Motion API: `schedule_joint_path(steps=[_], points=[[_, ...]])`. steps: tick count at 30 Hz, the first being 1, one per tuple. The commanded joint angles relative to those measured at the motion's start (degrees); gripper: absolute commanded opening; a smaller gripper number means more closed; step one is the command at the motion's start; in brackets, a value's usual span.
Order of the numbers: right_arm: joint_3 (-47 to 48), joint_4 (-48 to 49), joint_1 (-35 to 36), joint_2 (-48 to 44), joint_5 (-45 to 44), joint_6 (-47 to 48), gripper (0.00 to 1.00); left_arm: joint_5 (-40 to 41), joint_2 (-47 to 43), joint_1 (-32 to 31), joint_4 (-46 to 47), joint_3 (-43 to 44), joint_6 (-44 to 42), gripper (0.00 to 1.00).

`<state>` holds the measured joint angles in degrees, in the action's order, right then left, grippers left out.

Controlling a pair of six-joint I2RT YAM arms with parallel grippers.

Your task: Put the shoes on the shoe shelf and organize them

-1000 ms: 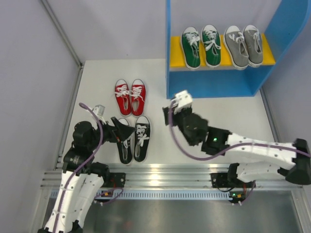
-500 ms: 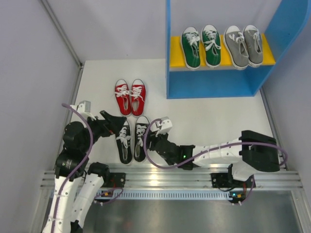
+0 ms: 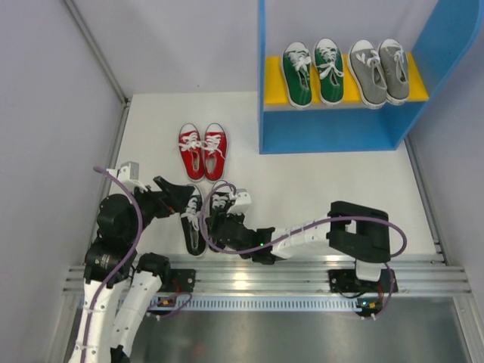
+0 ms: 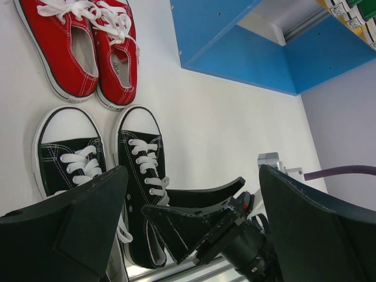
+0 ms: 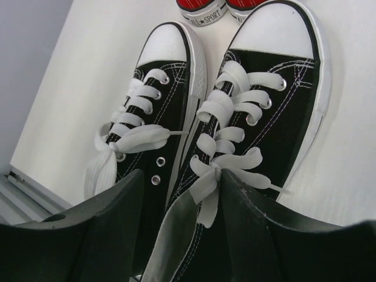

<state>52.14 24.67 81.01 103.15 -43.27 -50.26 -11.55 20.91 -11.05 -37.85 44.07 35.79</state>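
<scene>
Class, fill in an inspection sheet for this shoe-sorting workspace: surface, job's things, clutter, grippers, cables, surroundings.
Surface: white tabletop, carrying two pairs and the shelf.
Job's things: green pair and grey pair side by side on the yellow board of the shoe shelf; red pair and black pair on the tabletop, black nearer the arms.
Clutter: nothing seen.
Grippers: left gripper open, above the black pair; right gripper low over the black pair, jaws astride one shoe's inner side; whether it grips cannot be told.
Cables: purple cable looping along each arm.
Surroundings: pale walls; aluminium rail at the near edge.
</scene>
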Motion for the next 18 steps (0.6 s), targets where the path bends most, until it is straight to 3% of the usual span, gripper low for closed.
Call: schedule_joint_path(steps=[1, 5, 11, 13, 18], points=[[5.16, -3.82, 0.9, 3.01, -2.08, -3.79, 0.54, 0.21, -1.13, -0.29, 0.4, 0.57, -0.37, 0.99], [10.16, -12.86, 0.81, 6.79, -5.5, -6.51, 0.54, -0.05, -1.39, -0.38, 0.4, 0.22, -0.46, 0.99], [10.27, -15.88, -0.24, 12.94, -9.02, -12.05, 0.45, -0.75, -1.57, -0.46, 0.4, 0.13, -0.63, 0.99], [9.56, -15.35, -0.15, 14.26, -10.86, -13.02, 0.39, -0.93, -1.57, -0.64, 0.4, -0.04, -0.63, 0.99], [6.05, -11.14, -0.15, 14.1, -13.07, -10.04, 0.07, -1.28, -1.31, -0.64, 0.4, 0.04, -0.55, 0.99]])
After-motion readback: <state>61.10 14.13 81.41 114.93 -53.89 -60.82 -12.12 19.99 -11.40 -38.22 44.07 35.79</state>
